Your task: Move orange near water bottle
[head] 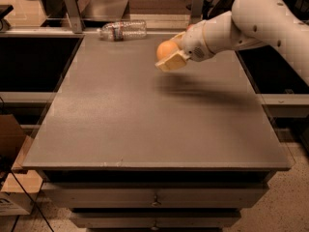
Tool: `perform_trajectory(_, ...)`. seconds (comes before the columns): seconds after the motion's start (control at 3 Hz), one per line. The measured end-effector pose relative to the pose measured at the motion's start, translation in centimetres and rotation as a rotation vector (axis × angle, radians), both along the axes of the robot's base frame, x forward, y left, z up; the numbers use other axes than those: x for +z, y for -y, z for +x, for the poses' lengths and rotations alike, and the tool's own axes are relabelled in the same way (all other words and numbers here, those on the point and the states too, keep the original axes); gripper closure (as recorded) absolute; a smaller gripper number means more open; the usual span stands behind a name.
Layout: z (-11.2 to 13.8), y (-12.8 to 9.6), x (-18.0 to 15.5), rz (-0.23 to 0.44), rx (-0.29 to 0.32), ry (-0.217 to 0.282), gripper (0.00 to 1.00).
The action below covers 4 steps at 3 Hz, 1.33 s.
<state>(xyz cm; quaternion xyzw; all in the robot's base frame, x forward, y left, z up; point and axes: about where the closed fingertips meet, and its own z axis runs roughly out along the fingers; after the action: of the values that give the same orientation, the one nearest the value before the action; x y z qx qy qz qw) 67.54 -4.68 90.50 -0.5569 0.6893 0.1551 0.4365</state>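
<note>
Table (145,129), far half: gripper (170,53) holds orange (164,47).

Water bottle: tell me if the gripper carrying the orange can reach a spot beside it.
Probably yes. The gripper, shut on the orange, hangs above the table; only bare tabletop shows between it and the water bottle lying at the far edge.

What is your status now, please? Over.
Gripper shut on orange, raised above table. Water bottle lying at far edge, to the camera's left of the gripper. Nothing seen between them.
</note>
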Motion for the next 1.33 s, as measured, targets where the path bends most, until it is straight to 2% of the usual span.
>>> perform_trajectory(0.33, 5.7, -3.3, 0.3, 0.113, -0.017, 0.074, 1.00)
perform_trajectory(0.67, 11.3, -6.0, 0.2, 0.230, -0.051, 0.119, 1.00)
perform_trajectory(1.0, 16.0, -8.1, -0.7, 0.321, -0.104, 0.130, 0.82)
perform_trajectory(1.33, 18.6, -8.9, -1.6, 0.350, -0.161, 0.128, 0.59)
